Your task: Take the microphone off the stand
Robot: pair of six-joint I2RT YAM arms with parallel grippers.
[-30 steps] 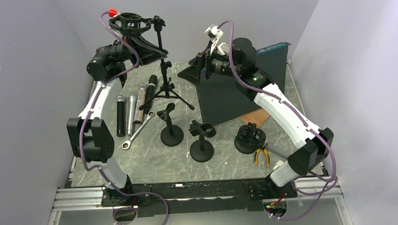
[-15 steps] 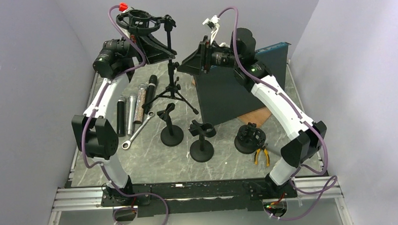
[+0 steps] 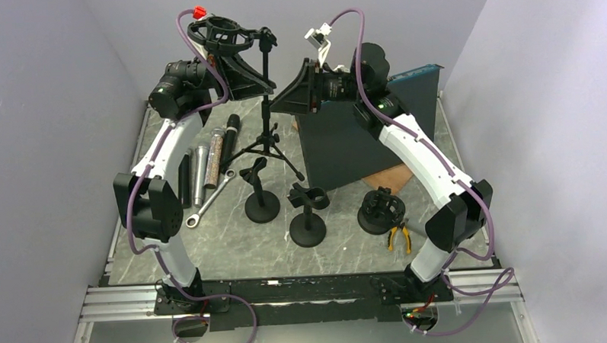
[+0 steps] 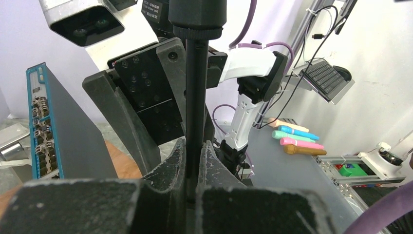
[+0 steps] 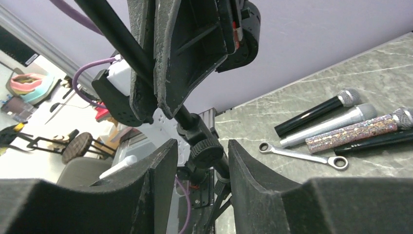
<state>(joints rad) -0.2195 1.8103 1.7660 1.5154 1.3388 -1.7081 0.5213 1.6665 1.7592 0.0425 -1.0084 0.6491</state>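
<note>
Nearest the arm bases, yellow-handled pliers point(image 3: 398, 235) lie on the grey, marble-veined tabletop point(image 3: 341, 250). Just beyond stand a low cradle mount point(image 3: 380, 213) and two short round-based clip stands, one point(image 3: 308, 231) nearer than the other point(image 3: 262, 208). To their left a steel wrench point(image 3: 210, 200) lies slantwise.

Behind it four microphones lie flat, side by side, their long axes running near to far and their grille heads toward the back wall. They are a black microphone point(image 3: 184, 182), a silver microphone point(image 3: 201, 175), a glittery microphone point(image 3: 216, 150) and a second black microphone point(image 3: 231, 130).

The matte black tripod stand point(image 3: 267, 119) rises upright past them, with a round cradle point(image 3: 221, 29) at its top. The left pincer point(image 4: 195, 146) is clamped on the stand's pole. The right pincer point(image 5: 200, 146) faces it with its rough foam-like fingers point(image 5: 146, 185) apart, either side of a ribbed knob point(image 5: 207, 152) on the pole.

Behind that is a dark grey case point(image 3: 345, 147) with a blue edge. Pale lilac walls point(image 3: 54, 89) enclose the bench.
</note>
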